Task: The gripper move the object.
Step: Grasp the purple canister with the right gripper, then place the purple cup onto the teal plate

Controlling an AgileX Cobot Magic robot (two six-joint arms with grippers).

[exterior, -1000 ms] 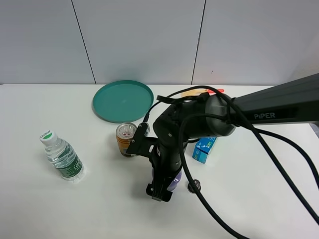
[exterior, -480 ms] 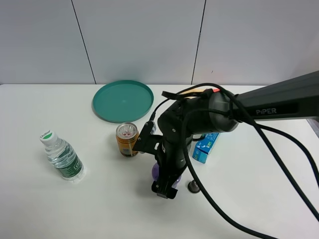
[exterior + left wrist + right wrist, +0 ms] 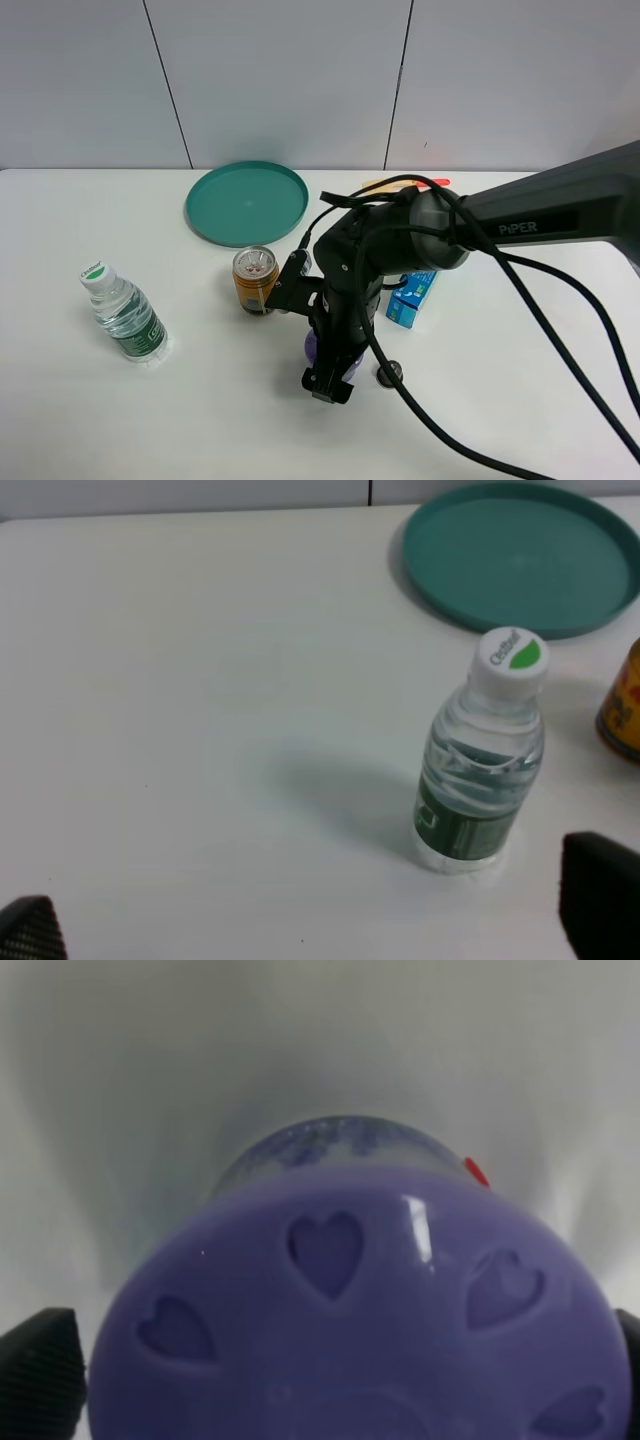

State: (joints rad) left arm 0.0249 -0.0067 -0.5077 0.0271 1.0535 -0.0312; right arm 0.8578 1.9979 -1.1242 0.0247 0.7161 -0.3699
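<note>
Work surface: a flat white table [image 3: 80, 420] set against a pale grey panelled wall [image 3: 280, 80]. The object [image 3: 340, 1290], a round lavender plastic jar with a glossy lid stamped with heart-shaped dimples, sat just beside the gold drink can [image 3: 254, 279], toward the camera, mostly hidden beneath the bulky black right arm [image 3: 400, 245]. The right gripper [image 3: 328, 382] was clamped on it, with ribbed black fingers [image 3: 38, 1372] against both sides of the lid. The left gripper [image 3: 315, 920] was spread wide and held nothing, near a clear water bottle [image 3: 480, 770]. A round teal plate [image 3: 246, 202], a blue carton [image 3: 411, 298] and a small dark capsule [image 3: 389, 373] lay nearby.
</note>
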